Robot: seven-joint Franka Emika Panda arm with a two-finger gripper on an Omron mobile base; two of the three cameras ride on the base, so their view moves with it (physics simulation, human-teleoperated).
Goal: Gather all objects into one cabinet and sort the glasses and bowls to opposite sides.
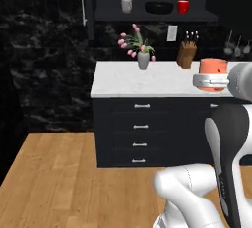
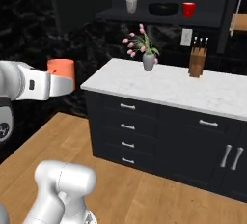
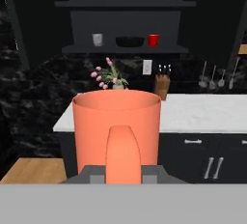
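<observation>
— Where was the smooth orange handled mug [image 3: 116,124], and which way did it point?
— Upright in the air, mouth up, long axis vertical, short of the white marble worktop [image 1: 147,82]. In the hand view its handle faced the camera. The tool [image 3: 124,175] was clamped on it, though the mug hid the fingertips.
— And on the dark shelf [image 1: 152,14] of the black wall cabinet?
— Left to right: a pale grey-white mug [image 1: 126,5], a wide glossy black bowl [image 1: 159,8], a bright red mug [image 1: 183,7], all upright and apart. Their handles were too small to make out.
— The worktop?
— A grey vase of pink tulips [image 1: 142,59], then a wooden knife block [image 1: 187,55]. In the left base view the orange mug was partly covered by the white arm [image 1: 214,80]; the silver bar handle [image 1: 82,1] was cut off at the top.
</observation>
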